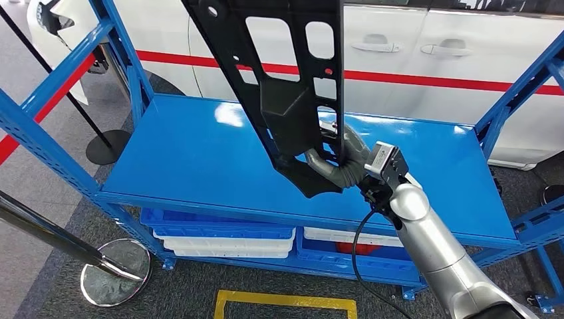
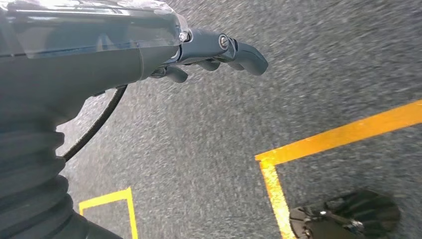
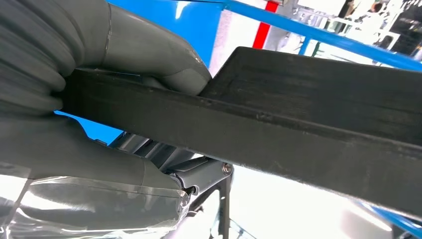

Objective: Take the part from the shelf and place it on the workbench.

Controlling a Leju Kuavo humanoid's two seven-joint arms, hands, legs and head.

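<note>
Silver arm [image 1: 439, 256], black cable [image 1: 359, 256], grey ribbed-cuffed robot hand [image 1: 339, 169].

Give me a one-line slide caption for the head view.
Right hand grips the lower end of the black part, holding it up over the blue shelf.

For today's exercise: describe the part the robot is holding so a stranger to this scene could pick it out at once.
Find the blue shelf standing in front of a white car behind a red barrier belt. Above its top deck, the right hand grips a long black part near its lower end. It is the one flat black panel with cut-out windows.
</note>
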